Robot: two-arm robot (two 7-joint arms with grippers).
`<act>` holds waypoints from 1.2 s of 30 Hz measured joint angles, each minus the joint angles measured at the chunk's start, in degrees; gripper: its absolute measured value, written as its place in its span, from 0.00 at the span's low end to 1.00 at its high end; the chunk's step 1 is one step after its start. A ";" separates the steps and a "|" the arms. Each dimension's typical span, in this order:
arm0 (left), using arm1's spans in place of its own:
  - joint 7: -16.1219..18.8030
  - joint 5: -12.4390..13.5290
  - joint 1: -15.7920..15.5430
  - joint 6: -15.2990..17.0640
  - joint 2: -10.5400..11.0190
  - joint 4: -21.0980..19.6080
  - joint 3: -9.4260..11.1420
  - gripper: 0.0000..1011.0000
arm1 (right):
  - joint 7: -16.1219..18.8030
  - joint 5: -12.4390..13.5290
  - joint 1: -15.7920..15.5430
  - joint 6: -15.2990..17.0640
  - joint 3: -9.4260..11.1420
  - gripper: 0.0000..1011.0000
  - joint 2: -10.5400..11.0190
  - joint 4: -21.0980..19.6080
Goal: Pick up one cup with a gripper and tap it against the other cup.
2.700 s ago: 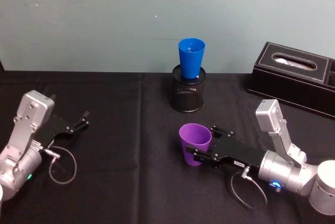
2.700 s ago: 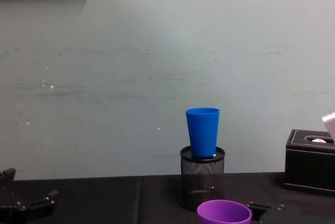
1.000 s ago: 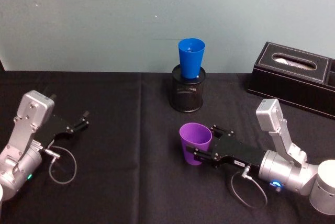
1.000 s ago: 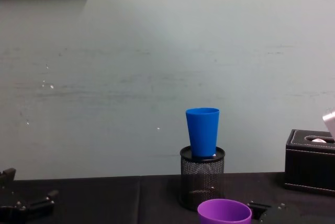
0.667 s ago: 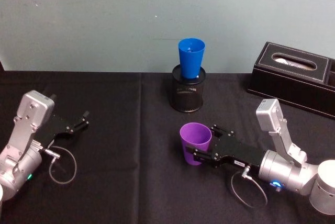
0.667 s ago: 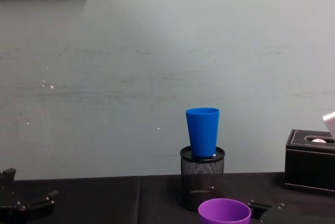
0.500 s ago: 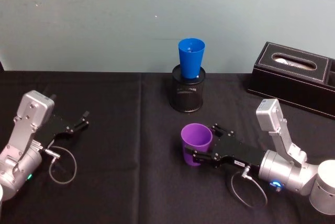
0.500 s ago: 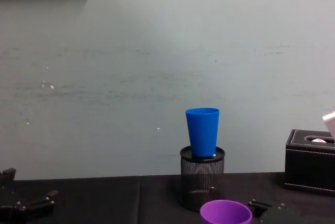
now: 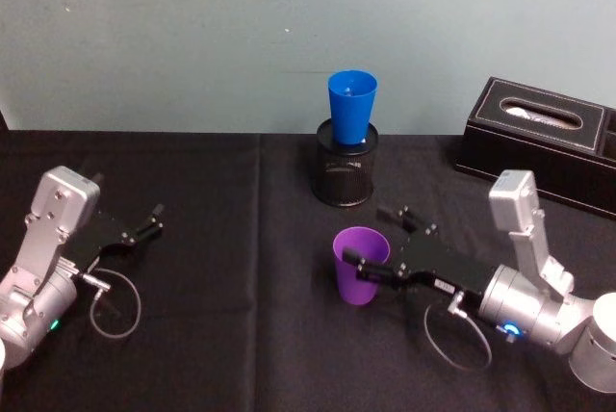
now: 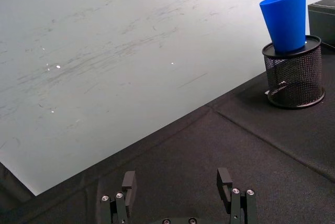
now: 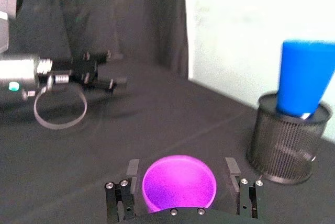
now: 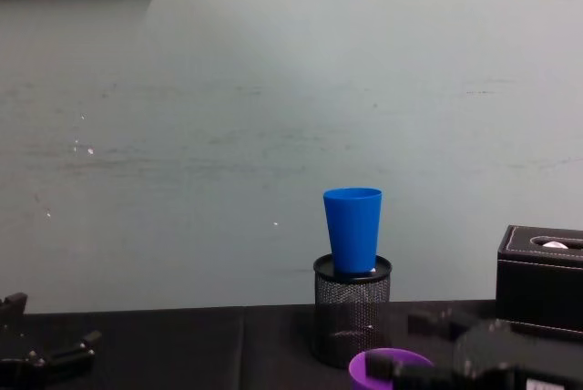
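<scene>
The purple cup [image 9: 361, 272] stands upright on the black tablecloth, in front of the blue cup [image 9: 351, 104]. The blue cup sits on an upturned black mesh pen holder [image 9: 345, 176] near the wall. My right gripper [image 9: 366, 235] reaches in from the right and is open around the purple cup's rim. In the right wrist view the purple cup [image 11: 179, 190] sits between the fingers [image 11: 132, 167] with a small gap on each side. My left gripper [image 9: 154, 219] rests open at the left, far from both cups, and is empty in the left wrist view [image 10: 176, 179].
A black leather tissue box [image 9: 539, 142] stands at the back right, near the wall. A cable loop [image 9: 115, 304] hangs from the left arm. Bare black cloth lies between the left arm and the cups.
My right arm has risen and turned a little. Its fingers now stand higher at the purple cup's rim and wider apart. The purple cup slid slightly to the right and stays on the table.
</scene>
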 joint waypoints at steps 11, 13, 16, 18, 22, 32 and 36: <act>0.00 0.00 0.00 0.00 0.00 0.00 0.00 1.00 | -12.02 -0.93 -3.60 -2.43 5.63 0.99 -1.87 -4.73; 0.00 0.00 0.00 0.00 0.00 0.00 0.00 1.00 | -18.85 -4.53 -4.36 -1.49 6.52 0.99 -2.63 -5.49; 0.00 0.00 0.00 0.00 0.00 0.00 0.00 1.00 | -25.92 -8.70 -4.52 0.99 7.11 0.99 -3.90 -4.95; 0.00 0.00 0.00 0.00 0.00 0.00 0.00 1.00 | -29.12 -10.86 -4.27 2.51 7.26 0.99 -4.54 -4.08; 0.00 0.00 0.00 0.00 0.00 0.00 0.00 1.00 | -31.86 -13.29 -3.78 4.36 7.43 0.99 -5.28 -2.62; 0.00 0.00 0.00 0.00 0.00 0.00 0.00 1.00 | -32.08 -14.91 -3.68 5.39 7.84 0.99 -5.76 -1.93; 0.00 0.00 0.00 0.00 0.00 0.00 0.00 1.00 | -32.12 -14.93 -3.68 5.36 7.79 0.99 -5.77 -1.93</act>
